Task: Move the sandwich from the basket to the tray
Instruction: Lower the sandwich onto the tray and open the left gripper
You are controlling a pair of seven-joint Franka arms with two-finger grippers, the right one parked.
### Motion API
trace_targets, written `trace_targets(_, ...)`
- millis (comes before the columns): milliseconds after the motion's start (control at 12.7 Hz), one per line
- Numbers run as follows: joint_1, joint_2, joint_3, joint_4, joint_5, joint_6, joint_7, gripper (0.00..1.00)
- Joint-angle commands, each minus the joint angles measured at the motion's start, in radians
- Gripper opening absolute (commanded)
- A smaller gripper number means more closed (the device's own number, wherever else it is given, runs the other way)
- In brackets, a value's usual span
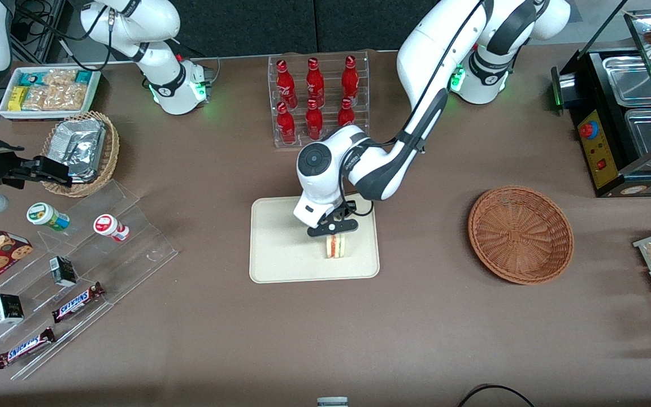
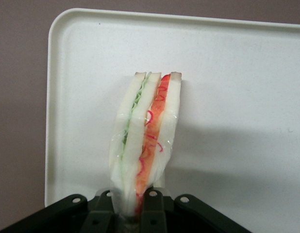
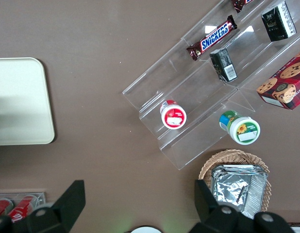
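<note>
Over the tray (image 1: 280,260), gripper (image 1: 334,230) clamps the sandwich (image 1: 335,246) upright; released here, it may topple toward 3 o'clock.

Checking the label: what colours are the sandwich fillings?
Red-orange and green, clearest in the left wrist view.

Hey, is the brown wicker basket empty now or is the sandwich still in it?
Empty: the basket shows bare weave; the gripper holds the sandwich over the tray.

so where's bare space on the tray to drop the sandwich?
The tool holds the sandwich over the tray, at its working-arm end. The tray's parked-arm end is bare out to the rim. The emptied basket also offers room. Crowded: the acrylic snack shelves.
</note>
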Motion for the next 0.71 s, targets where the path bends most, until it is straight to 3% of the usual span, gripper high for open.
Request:
trace_targets(0,-0.028,0.042,0.016,0.065,0.021,-0.009,-0.035,0.07)
trace_targets(79,-0.029,0.044,0.016,0.064,0.031,-0.009,-0.03,0.3)
trace_targets(157,-0.029,0.046,0.016,0.062,0.05,-0.009,-0.03,0.96)
trace_targets(630,-0.015,-0.009,0.014,0.061,0.043,-0.021,-0.037,0.99)
